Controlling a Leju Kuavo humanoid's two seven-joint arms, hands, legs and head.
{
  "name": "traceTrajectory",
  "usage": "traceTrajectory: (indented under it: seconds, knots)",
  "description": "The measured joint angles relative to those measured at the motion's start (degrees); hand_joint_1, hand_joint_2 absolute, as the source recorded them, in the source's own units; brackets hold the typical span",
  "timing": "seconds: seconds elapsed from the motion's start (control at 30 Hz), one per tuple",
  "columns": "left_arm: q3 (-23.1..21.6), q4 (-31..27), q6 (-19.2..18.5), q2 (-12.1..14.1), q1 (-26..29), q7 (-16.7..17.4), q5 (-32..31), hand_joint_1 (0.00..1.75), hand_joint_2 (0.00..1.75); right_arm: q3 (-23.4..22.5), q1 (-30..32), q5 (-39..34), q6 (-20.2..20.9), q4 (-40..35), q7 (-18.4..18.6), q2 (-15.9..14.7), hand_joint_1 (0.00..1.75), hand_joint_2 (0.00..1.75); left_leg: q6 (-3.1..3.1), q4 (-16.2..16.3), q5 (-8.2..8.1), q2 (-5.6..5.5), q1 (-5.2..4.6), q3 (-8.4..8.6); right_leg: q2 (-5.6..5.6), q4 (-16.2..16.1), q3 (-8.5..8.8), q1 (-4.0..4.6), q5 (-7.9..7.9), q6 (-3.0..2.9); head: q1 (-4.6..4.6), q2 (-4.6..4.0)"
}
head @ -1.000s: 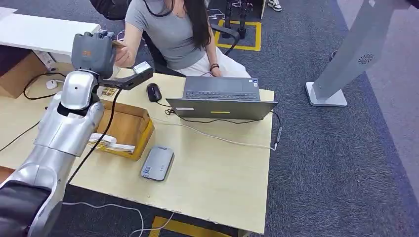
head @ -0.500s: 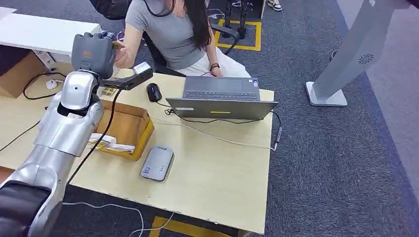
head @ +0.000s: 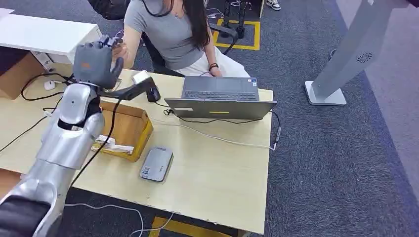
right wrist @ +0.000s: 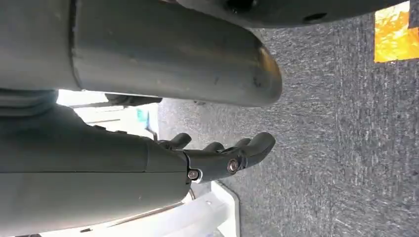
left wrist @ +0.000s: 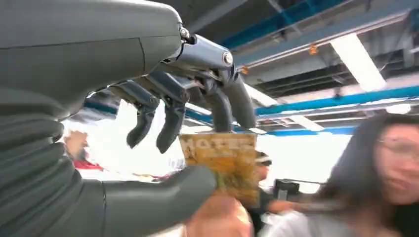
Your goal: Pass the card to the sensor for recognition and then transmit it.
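- While the left hand (head: 95, 63) is raised over the far-left part of the desk (head: 212, 182), a person (head: 170, 29) in a grey top sits just behind it, w/ their hand (head: 120, 51) right at the robot's fingers.
- On the desk: open laptop (head: 221, 97), black mouse (head: 153, 93), cardboard box (head: 124, 129), grey card sensor (head: 156, 163) near the front edge; white cable (head: 217, 139) runs across to the right edge.
- Left forearm hides part of the box in head view.
- Card (left wrist: 221, 162), yellow w/ print, is held by the person between the opened left thumb and the dark fingers (left wrist: 170, 129); long axis runs out from the thumb, printed face toward the wrist cam. Person's hand blurs in just beside it.
- Right hand (right wrist: 217, 155) hangs by the robot's side over grey carpet (right wrist: 341, 148), fingers loosely apart, holding nothing.
- Vs 0.5 s ago: left arm has shifted a bit away from the person, thumb now looser; whole head view moved slightly too.
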Motion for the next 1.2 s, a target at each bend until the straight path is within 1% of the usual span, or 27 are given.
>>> traceTrajectory:
  seconds: [0.07, 0.1, 0.2, 0.5, 0.73, 0.8, 0.9, 1.07, 1.2]
  knots:
    - [0.0, -3.6, 0.0, -0.2, 3.8, 0.0, 0.1, 0.00, 1.75, -0.1, -0.1, 0.2, 0.0, 0.0, -0.1, 0.0, 0.00, 0.00, 0.00, 0.0, 0.00, -0.04, 0.02, -0.08, -0.07, 0.0, -0.06, 0.01, -0.01, 0.01, 0.31, 0.00]
    - [0.0, -5.0, -0.1, -0.1, 4.9, 0.1, 0.3, 0.00, 1.75, -0.1, 0.0, 0.2, 0.0, 0.0, -0.1, 0.0, 0.00, 0.00, -0.01, 0.0, 0.00, -0.02, 0.03, -0.08, -0.05, 0.0, -0.07, 0.02, -0.01, 0.01, 0.26, 0.00]
    - [0.1, -7.4, -0.2, 0.0, 6.1, 0.2, 0.4, 0.00, 1.75, -0.2, 0.0, 0.2, -0.1, 0.0, -0.1, -0.1, 0.00, 0.00, 0.01, 0.0, 0.03, -0.11, 0.03, -0.09, -0.13, 0.0, -0.02, 0.02, 0.00, 0.02, 0.31, 0.00]
    - [0.2, -10.4, -0.4, 0.4, 7.9, 0.1, 0.5, 0.00, 1.75, -0.7, 0.0, 0.2, -0.1, 0.0, -0.1, -0.1, 0.00, 0.00, 0.03, 0.0, 0.08, -0.10, 0.02, -0.08, -0.12, 0.0, -0.01, 0.02, 0.05, -0.02, 0.28, 0.00]
    - [0.2, -13.6, -0.4, 0.5, 11.0, -0.3, 1.1, 0.00, 1.75, -1.4, 0.0, 0.0, -0.1, 0.0, -0.2, -0.1, 0.00, 0.00, 0.03, 0.0, 0.07, -0.10, 0.02, -0.08, -0.12, 0.0, -0.02, 0.02, 0.05, -0.02, 0.28, 0.00]
    - [0.2, -14.6, -1.2, 0.8, 12.1, -0.6, 1.6, 0.00, 1.75, -1.4, 0.0, -0.2, -0.1, 0.0, -0.2, -0.1, 0.00, 0.00, 0.03, 0.0, 0.07, -0.10, 0.02, -0.08, -0.12, 0.0, -0.01, 0.02, 0.05, -0.02, 0.31, 0.00]
    - [0.3, -16.5, -3.1, 1.6, 15.3, -0.6, 2.5, 0.00, 1.75, -1.9, 0.1, -1.0, -0.3, 0.0, -0.2, 0.0, 0.00, 0.00, 0.03, 0.0, 0.07, -0.07, 0.02, -0.07, -0.10, 0.0, -0.01, 0.02, 0.05, -0.02, 0.28, 0.00]
    - [0.8, -19.8, -5.5, 4.1, 22.9, -0.7, 3.6, 0.00, 1.75, -3.1, 0.4, -1.1, -0.7, -0.1, -0.1, 0.4, 0.00, 0.00, 0.03, 0.0, 0.06, -0.07, 0.03, -0.07, -0.10, 0.0, -0.05, 0.03, 0.00, 0.00, 0.28, 0.00]
    - [1.5, -20.9, -7.9, 5.7, 26.6, -0.7, 3.9, 0.00, 1.75, -4.1, 0.6, -1.0, -0.7, -0.4, 0.2, 0.6, 0.00, 0.00, 0.03, 0.0, 0.06, -0.07, 0.03, -0.08, -0.10, 0.0, -0.05, 0.03, 0.00, 0.00, 0.28, 0.00]
